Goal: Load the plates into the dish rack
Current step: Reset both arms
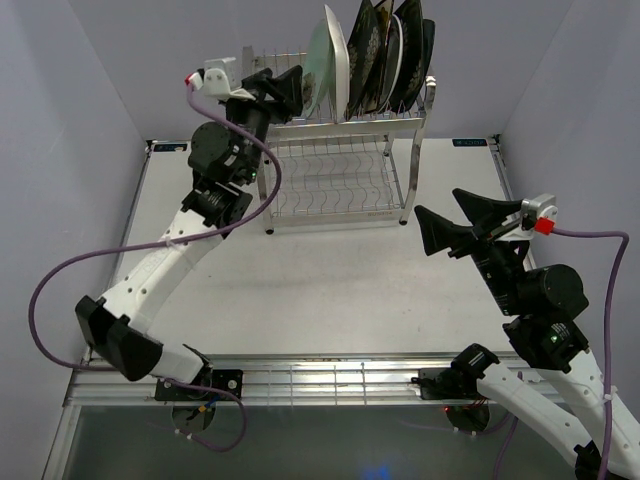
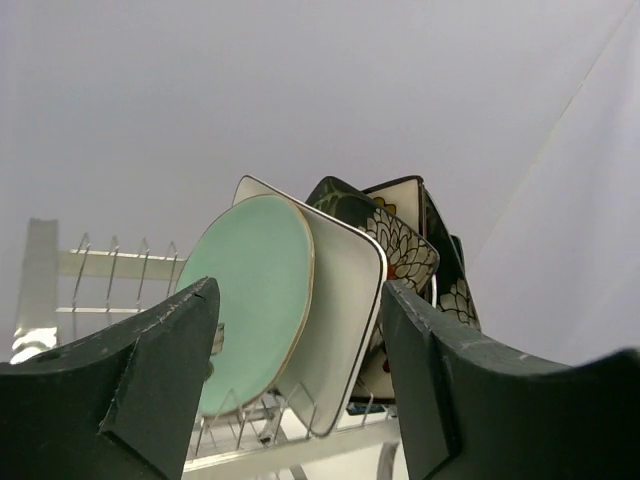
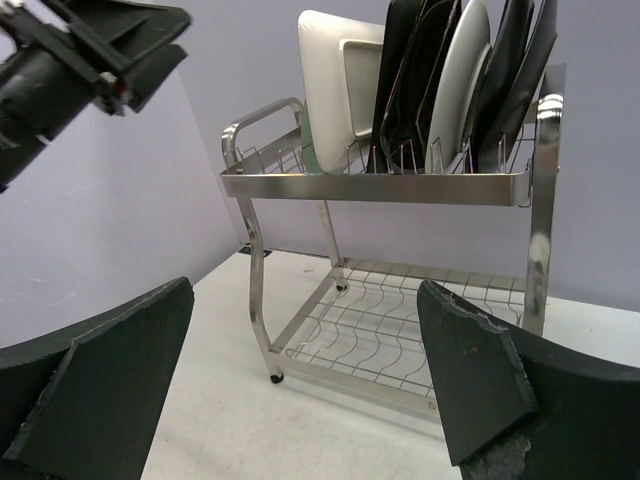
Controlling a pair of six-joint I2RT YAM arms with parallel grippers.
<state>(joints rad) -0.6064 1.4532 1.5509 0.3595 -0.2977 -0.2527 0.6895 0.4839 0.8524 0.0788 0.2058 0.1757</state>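
Note:
The dish rack [image 1: 340,122] stands at the back of the table with several plates upright in its upper tier. From the left they are the pale green round plate [image 1: 318,62], the white rectangular plate [image 1: 338,58], then dark floral squares [image 1: 366,52] and others behind. My left gripper [image 1: 297,88] is open and empty, held high just left of the green plate [image 2: 255,300] and the white plate [image 2: 345,320]. My right gripper [image 1: 437,203] is open and empty, right of the rack's lower shelf [image 3: 400,320]. The white plate [image 3: 340,90] also shows in the right wrist view.
The rack's lower wire shelf [image 1: 335,185] holds nothing. The rack's left handle [image 3: 255,125] curves up beside the upper tier. My left arm's gripper [image 3: 95,50] shows at the top left of the right wrist view. Purple cables [image 1: 60,280] hang beside both arms.

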